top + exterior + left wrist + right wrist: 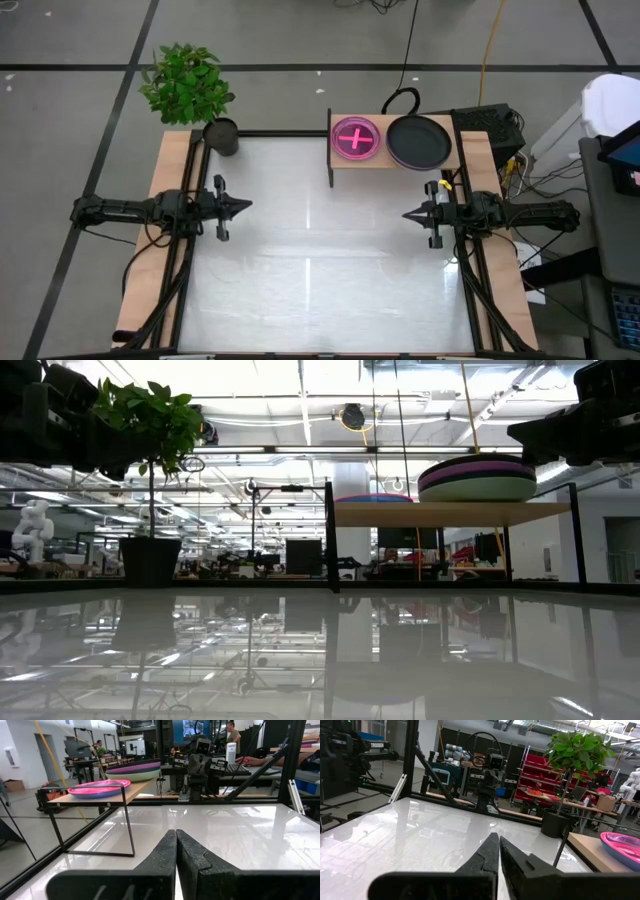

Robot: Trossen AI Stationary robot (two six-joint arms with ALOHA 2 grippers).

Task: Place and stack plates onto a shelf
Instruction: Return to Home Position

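Two arms out wide: left gripper (244, 205) and right gripper (408, 215) at opposite sides of the glossy white desk (310, 280), jaws pressed together on both; homing looks nearly done (just settle level, no swing toward the stacks); one small light-wood shelf (372, 164) at the far edge carries two stacks, large round plastic plates (418, 141) topped black, small translucent plates (356, 138) topped pink just beside; exact layer count I cannot tell.

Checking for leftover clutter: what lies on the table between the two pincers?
Nothing; in the high view the table is bare between the left pincer and the right pincer.
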